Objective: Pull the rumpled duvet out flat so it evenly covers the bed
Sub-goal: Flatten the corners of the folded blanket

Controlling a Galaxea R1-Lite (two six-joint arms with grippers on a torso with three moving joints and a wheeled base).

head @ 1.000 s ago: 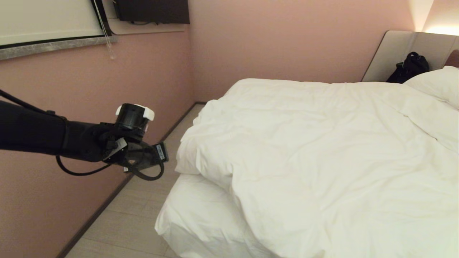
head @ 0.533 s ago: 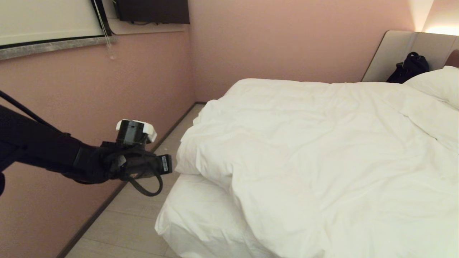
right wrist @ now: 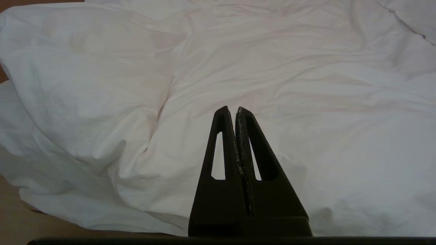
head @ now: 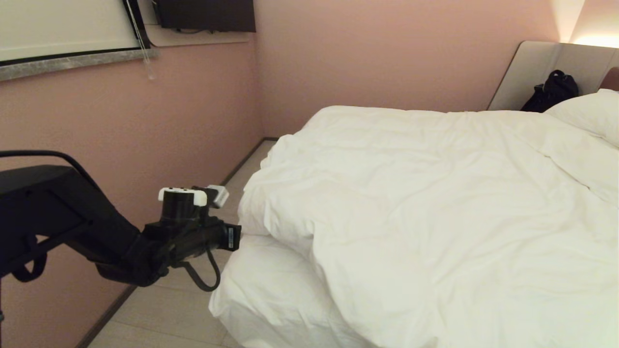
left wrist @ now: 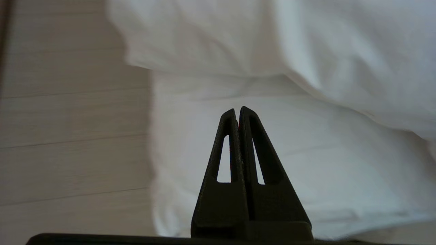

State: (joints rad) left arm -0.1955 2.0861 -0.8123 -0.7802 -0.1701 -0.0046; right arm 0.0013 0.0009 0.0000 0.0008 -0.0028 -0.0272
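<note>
Head view, duvet (head: pixel 435 193), no legible writing

Soft, matt white cloth duvet (head: pixel 435 203), puffy and creased, lies over the bed (head: pixel 261 290), whose sheet is thinner, smoother white fabric. At nine o'clock from it, the left claw (left wrist: pixel 238 110) is matt black plastic with a faintly grainy finish. The right claw (right wrist: pixel 235 110) looks the same, its inner edges scuffed pale. The floor (head: pixel 164 309) is pale matt wood-look planking; the wall (head: pixel 338 58) is flat pink paint.
</note>
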